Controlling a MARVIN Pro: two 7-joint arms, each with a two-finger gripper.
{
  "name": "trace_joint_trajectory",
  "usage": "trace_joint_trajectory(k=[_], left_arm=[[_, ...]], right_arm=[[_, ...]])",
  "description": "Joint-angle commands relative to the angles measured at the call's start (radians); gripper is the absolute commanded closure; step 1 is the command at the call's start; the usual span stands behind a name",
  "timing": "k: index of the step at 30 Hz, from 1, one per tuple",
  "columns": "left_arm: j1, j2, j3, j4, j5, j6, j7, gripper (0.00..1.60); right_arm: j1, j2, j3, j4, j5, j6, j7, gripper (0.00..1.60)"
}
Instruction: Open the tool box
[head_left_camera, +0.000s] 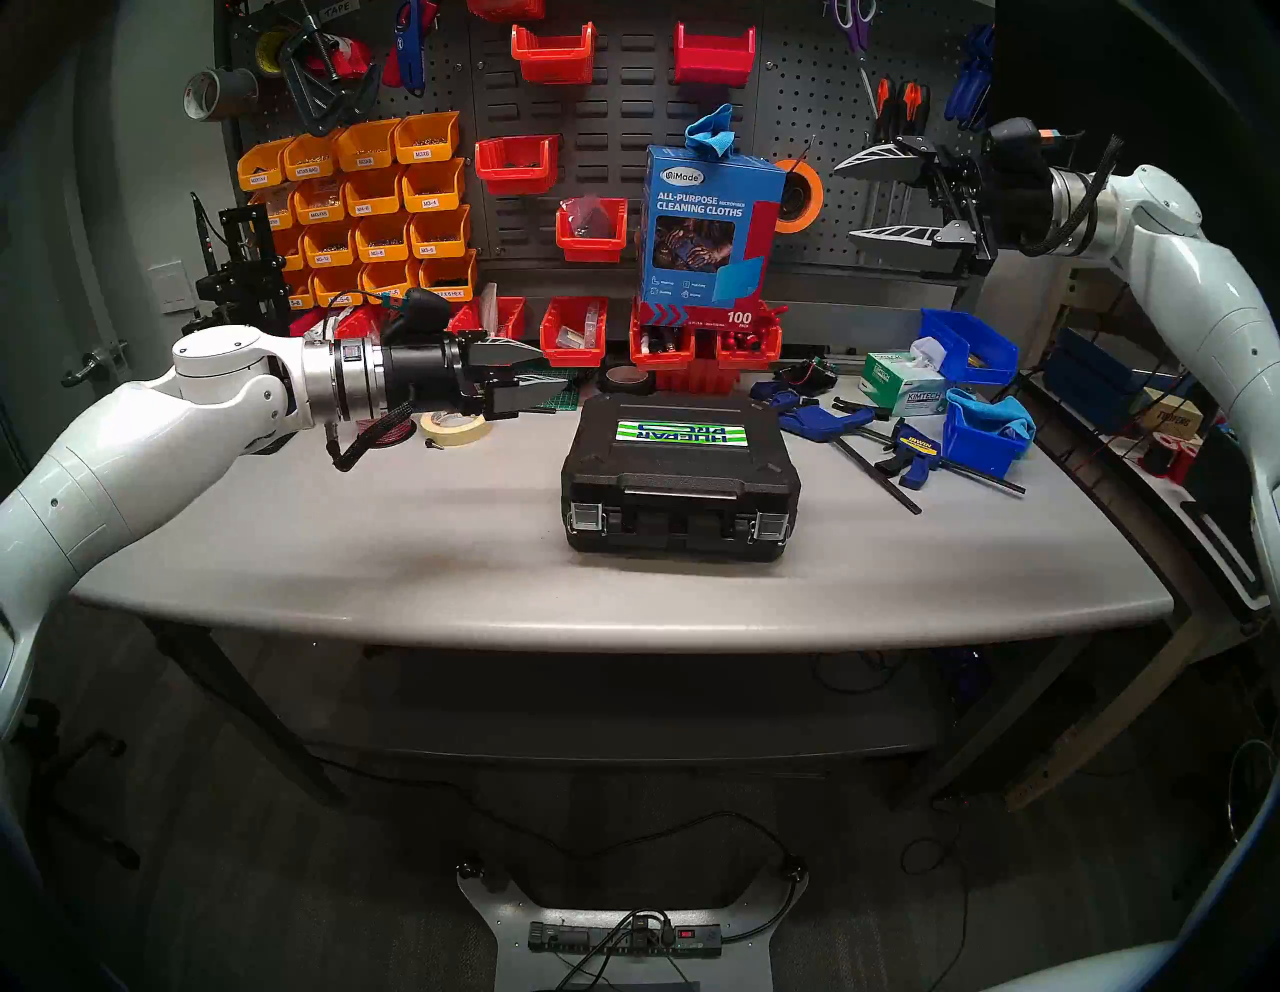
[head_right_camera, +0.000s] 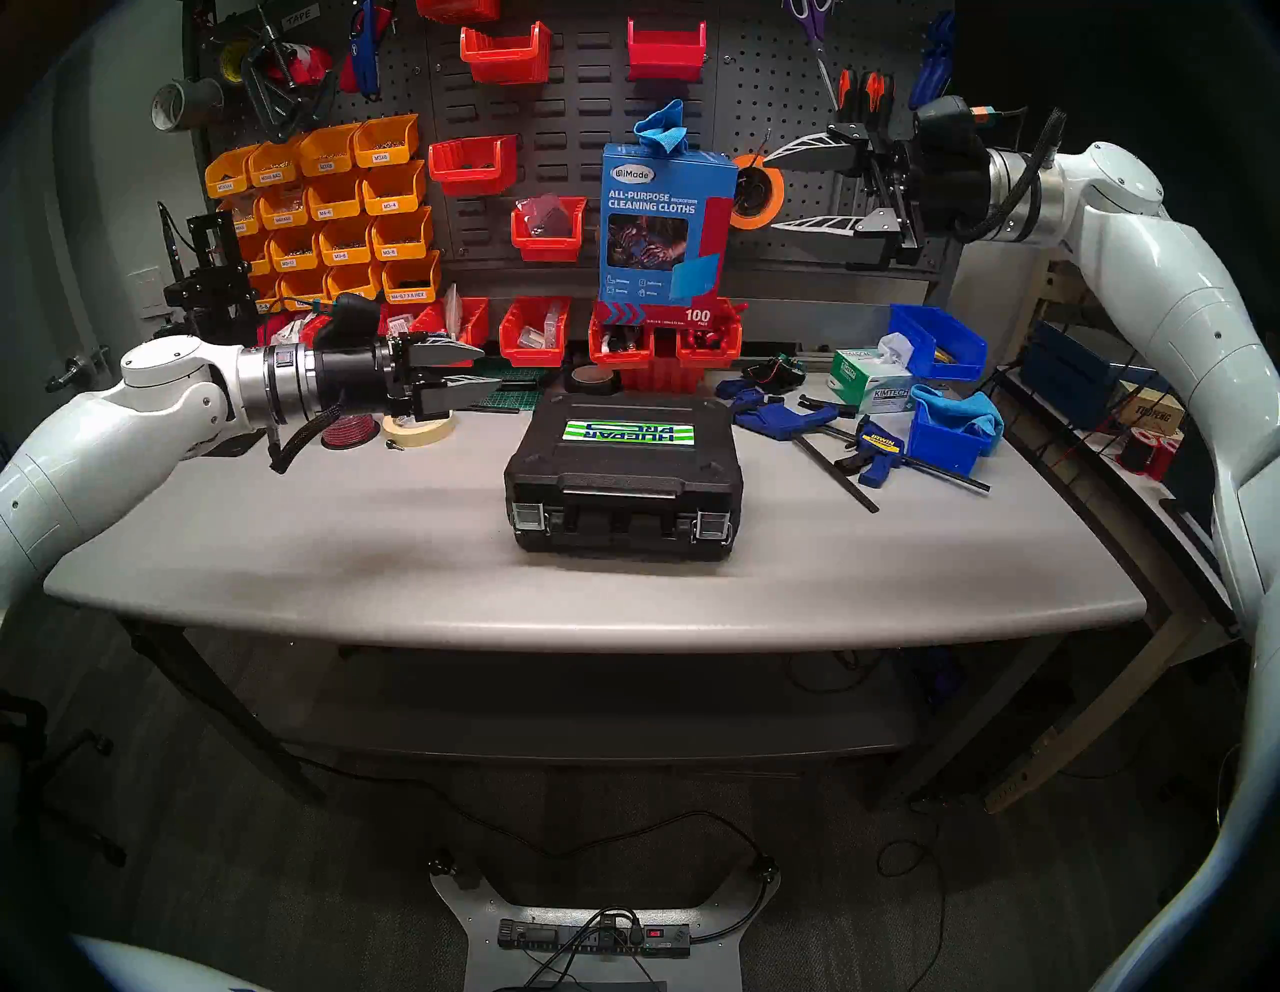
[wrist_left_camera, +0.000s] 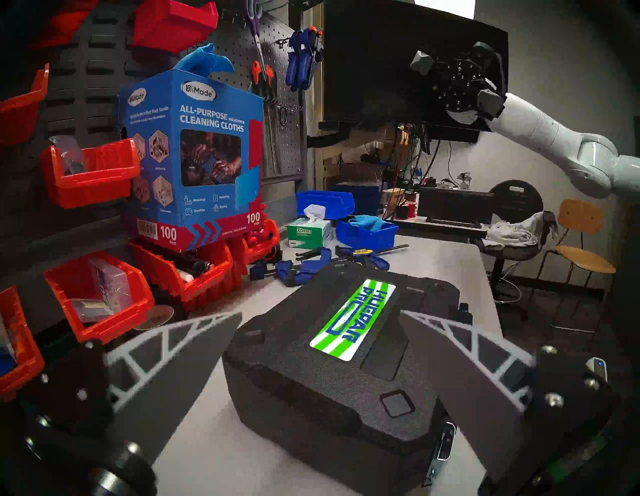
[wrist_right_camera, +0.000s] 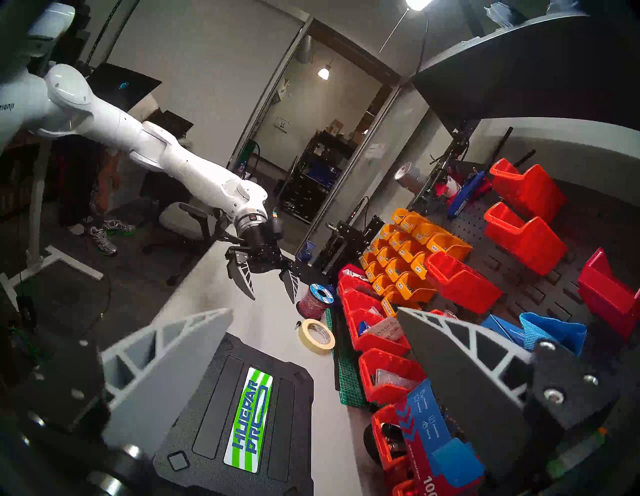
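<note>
Tool box sitting shut in the middle of the grey tabletop, lying flat with its striped label facing up. Handle and two silver latches, one at the left and one at the right, facing the near edge, both latches lying closed against the case.

Left gripper hanging level above the tabletop, to the left of the tool box and a little farther back, pointing toward the right. Jaws standing wide apart, holding nothing, touching nothing. Seen from the left wrist, the tool box showing between the two fingers but clearly apart from them.

Right gripper hanging high at the far right, well above the tool box, pointing left in front of the pegboard. Jaws spread fully, empty.

Roll of masking tape lying on the tabletop just below the left gripper, beside a spool of red wire. Blue box of cleaning cloths standing on red bins behind the tool box. Blue clamps, a green tissue box and two blue bins, the nearer one holding a blue cloth, lying at the right of the tool box, apart from it. Orange bins hanging on the far left of the pegboard.
</note>
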Motion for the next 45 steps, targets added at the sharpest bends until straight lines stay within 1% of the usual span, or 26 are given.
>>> trace_joint_trajectory(k=[1, 8, 15, 25, 34, 39, 45], left_arm=[[-0.003, -0.079, -0.003, 0.087, -0.003, -0.066, -0.059, 0.0], [-0.026, -0.142, 0.007, 0.145, 0.026, -0.095, -0.116, 0.0], [-0.059, -0.189, 0.019, 0.193, 0.067, -0.099, -0.221, 0.0], [-0.078, -0.263, 0.043, 0.252, 0.129, -0.116, -0.317, 0.0], [-0.084, -0.324, 0.045, 0.319, 0.147, -0.131, -0.352, 0.0], [-0.09, -0.358, 0.059, 0.362, 0.168, -0.116, -0.368, 0.0], [-0.085, -0.383, 0.075, 0.398, 0.201, -0.123, -0.371, 0.0]], right_arm=[[0.034, 0.011, -0.012, 0.004, 0.02, 0.002, -0.003, 0.0], [0.042, 0.012, -0.027, 0.006, 0.028, -0.002, -0.003, 0.0], [0.049, 0.013, -0.04, 0.007, 0.035, -0.006, -0.003, 0.0], [0.059, 0.014, -0.058, 0.009, 0.046, -0.011, -0.003, 0.0], [0.07, 0.016, -0.078, 0.011, 0.058, -0.016, -0.003, 0.0], [0.078, 0.017, -0.092, 0.012, 0.066, -0.02, -0.003, 0.0], [0.09, 0.019, -0.114, 0.014, 0.078, -0.026, -0.003, 0.0]])
